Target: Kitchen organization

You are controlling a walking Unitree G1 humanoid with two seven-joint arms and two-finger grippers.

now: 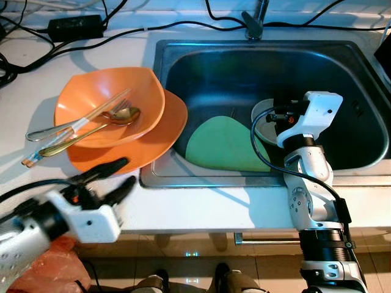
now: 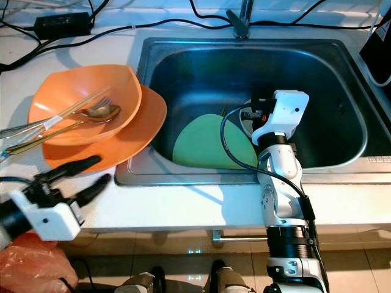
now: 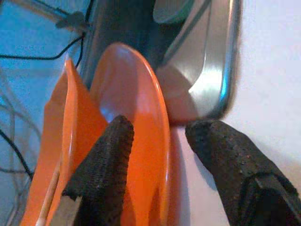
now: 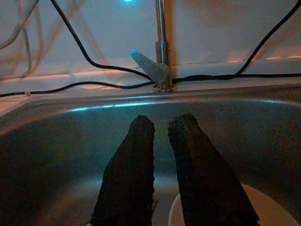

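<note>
Left gripper (image 1: 119, 175): fingers spread, holding nothing, poised low over the white counter (image 1: 201, 207) just at the near edge of the orange plate (image 1: 165, 131); in the left wrist view one finger (image 3: 101, 174) overlaps the plate rim and the other sits over the counter beside the sink corner. Right gripper (image 4: 160, 141): fingers close together with a narrow gap, nothing between them, held inside the steel sink (image 1: 360, 91) and aimed toward the faucet (image 4: 160, 47) at the back wall. A pale dish (image 1: 264, 119) lies in the sink beneath the right wrist, partly hidden by it. A green plate (image 1: 220, 146) leans in the sink against the near wall, just left of the right arm. On the counter left of the sink, the orange plate overhangs the sink rim slightly and carries an orange bowl (image 1: 146, 91). In the bowl rest a spoon (image 1: 119, 116), a fork (image 1: 61, 128) and chopsticks (image 1: 91, 113), their handles projecting over the left rim. Black cables (image 1: 110, 36) and a power adapter (image 1: 76, 25) lie along the back of the counter.
</note>
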